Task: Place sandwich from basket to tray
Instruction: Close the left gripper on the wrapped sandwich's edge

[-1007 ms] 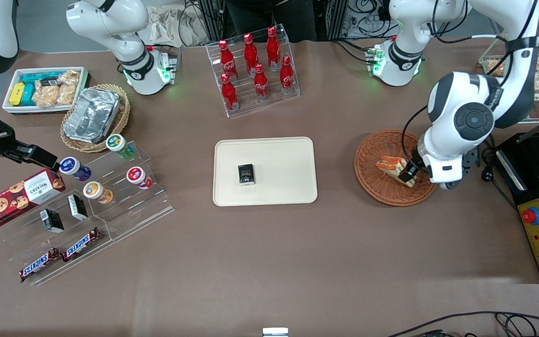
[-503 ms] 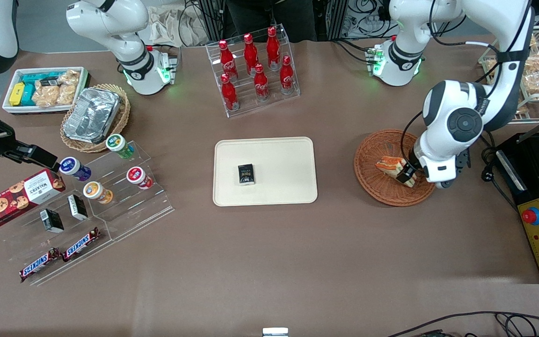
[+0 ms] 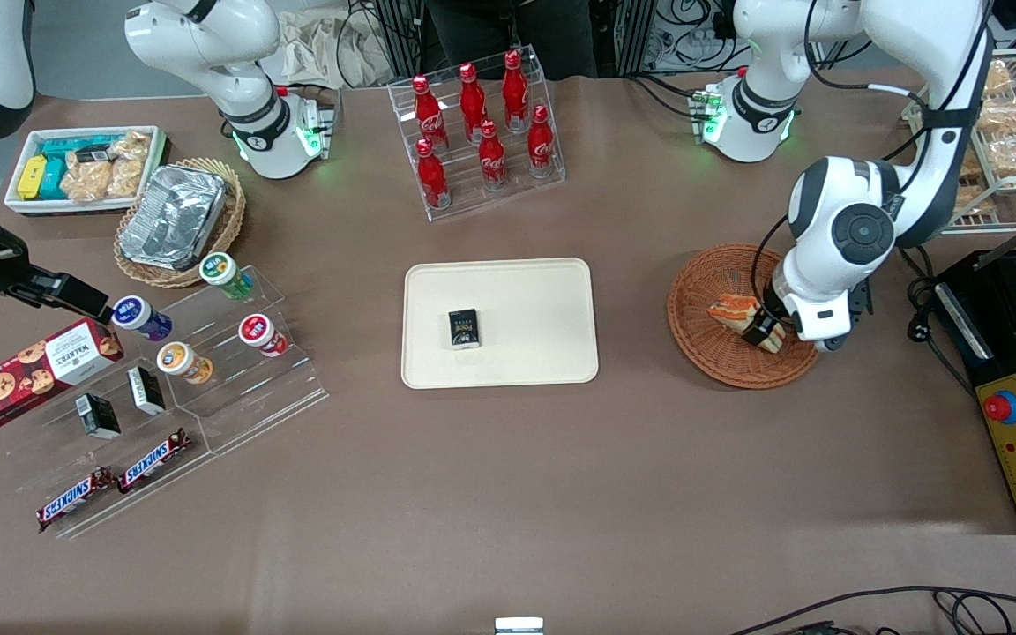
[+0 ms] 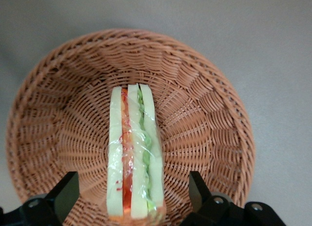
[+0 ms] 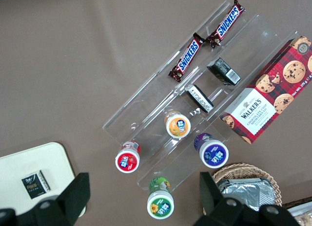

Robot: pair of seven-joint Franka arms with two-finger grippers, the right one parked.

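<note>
Nearest the front camera among the task's things, the gripper (image 3: 765, 330) hangs low over the reddish-brown basket (image 3: 700, 353), which sits on the bench (image 3: 508, 476) toward the working arm's end. From the wrist view its fingers (image 4: 62, 194) stand spread wide, one on each side of the sandwich (image 4: 134, 158), with clear gaps to the bread, so nothing is pinched yet. The sandwich stands on edge in the basket's bottom, its layers running straight between the fingers: pale bread outside, an orange-red band and a green band within, all under a film of clear wrap that wrinkles and shines. I judge it light and soft; the bread will give under pressure, and the wrap is likely slick, so a hard squeeze would crush it while a weak one might let it slide out. The sensible hold is across the two flat bread faces, low and near the thick end where the wedge is widest, closing only until the faces are firmly met. The basket's woven wall rises around it, so the lift should go straight up before any sideways travel. Toward the middle of the bench lies the cream tray (image 3: 543, 291), well apart from the basket, with a small dark packet (image 3: 464, 329) on it; the bare part beside that packet looks the better landing spot.
</note>
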